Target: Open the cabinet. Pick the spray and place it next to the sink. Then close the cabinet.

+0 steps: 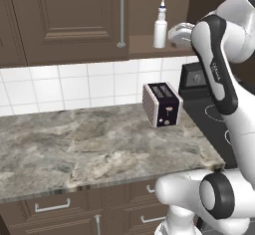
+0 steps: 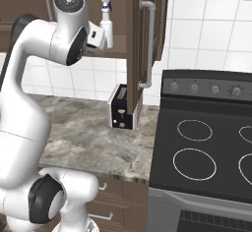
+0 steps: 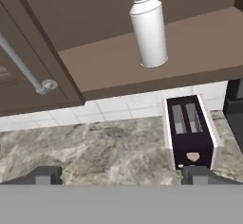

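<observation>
White spray (image 1: pixel 160 29) is stood at shelf's front edge | cabinet (image 1: pixel 74 20) is opened | claw (image 3: pixel 122 175) is spread wide, empty

Dark matt wood cabinet (image 1: pixel 64 20), smooth white plastic spray (image 1: pixel 160 30), veined polished stone counter (image 1: pixel 89 149)

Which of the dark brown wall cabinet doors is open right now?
The dark brown raised-panel door right of the white spray bottle stands swung out edge-on; the left door is shut flat.
</observation>
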Tool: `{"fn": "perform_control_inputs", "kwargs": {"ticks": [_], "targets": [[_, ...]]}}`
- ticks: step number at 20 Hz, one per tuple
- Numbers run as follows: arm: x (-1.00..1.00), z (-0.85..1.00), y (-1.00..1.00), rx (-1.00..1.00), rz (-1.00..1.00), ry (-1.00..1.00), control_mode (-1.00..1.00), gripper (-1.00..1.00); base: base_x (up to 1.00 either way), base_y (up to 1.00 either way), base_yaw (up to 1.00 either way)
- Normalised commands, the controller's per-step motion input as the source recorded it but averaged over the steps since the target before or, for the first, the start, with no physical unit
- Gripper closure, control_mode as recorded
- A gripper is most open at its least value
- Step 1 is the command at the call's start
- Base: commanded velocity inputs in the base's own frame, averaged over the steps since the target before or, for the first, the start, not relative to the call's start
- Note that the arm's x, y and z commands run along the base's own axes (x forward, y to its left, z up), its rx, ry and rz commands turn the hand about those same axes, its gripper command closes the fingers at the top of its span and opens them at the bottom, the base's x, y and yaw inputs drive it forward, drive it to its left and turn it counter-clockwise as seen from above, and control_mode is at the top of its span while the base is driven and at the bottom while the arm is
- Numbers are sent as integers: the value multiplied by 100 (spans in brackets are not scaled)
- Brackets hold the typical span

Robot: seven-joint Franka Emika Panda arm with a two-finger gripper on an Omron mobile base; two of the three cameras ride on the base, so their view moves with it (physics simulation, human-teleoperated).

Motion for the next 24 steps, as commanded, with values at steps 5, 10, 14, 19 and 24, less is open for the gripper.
{"fn": "perform_control_inputs", "kwargs": {"ticks": [5, 10, 14, 19, 24], "targets": [[75, 0, 0, 0, 6, -10, -100, -100, 0, 0, 0], [88, 0, 0, 0, 0, -9, -100, -100, 0, 0, 0], [75, 0, 0, -2, 0, -2, -100, -100, 0, 0, 0], [66, 0, -1, -5, 0, 0, -100, -100, 0, 0, 0], [68, 0, -16, -4, 0, 0, -100, -100, 0, 0, 0]]}}
